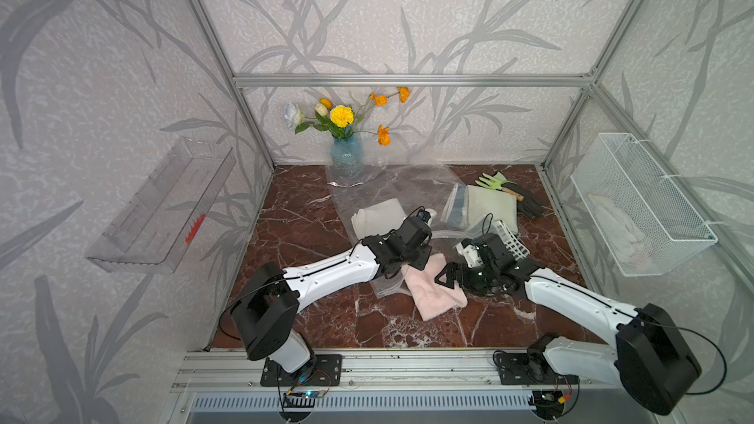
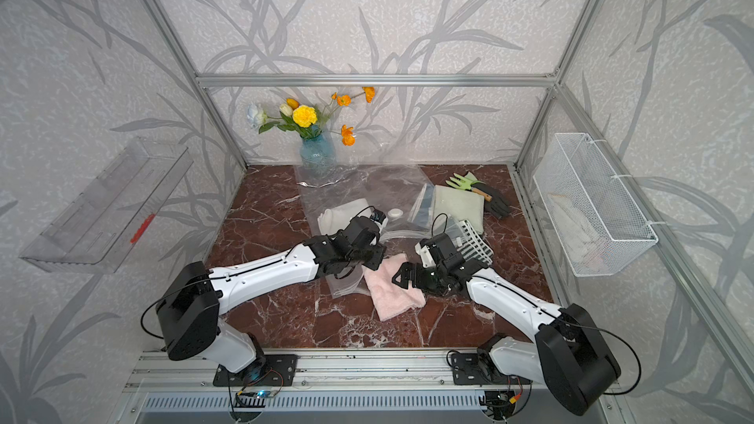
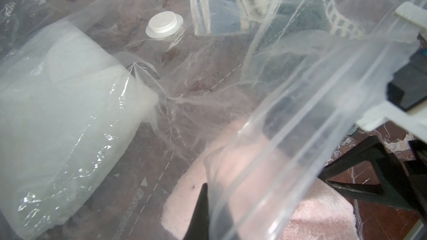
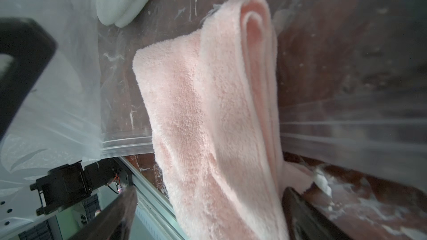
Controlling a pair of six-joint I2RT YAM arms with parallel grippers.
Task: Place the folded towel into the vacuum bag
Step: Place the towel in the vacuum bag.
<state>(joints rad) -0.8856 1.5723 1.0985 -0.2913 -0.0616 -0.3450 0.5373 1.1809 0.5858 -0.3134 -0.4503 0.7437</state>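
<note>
The right gripper [image 1: 444,279] stands released, jaws wide on either side of the towel's [image 4: 208,111] near end. The pink towel lies folded on the table [image 1: 326,320], its far part through the bag's [image 3: 300,111] mouth and its near part outside. The left gripper [image 3: 205,206] is clenched on the bag's upper zip lip, holding the mouth up. Deeper inside lies 1 white towel [image 3: 57,111], with the cap [image 3: 164,25] beyond. The towel looks light, soft and floppy and would likely buckle if pushed, so pinch all layers at the near edge. The film looks slippery.
</note>
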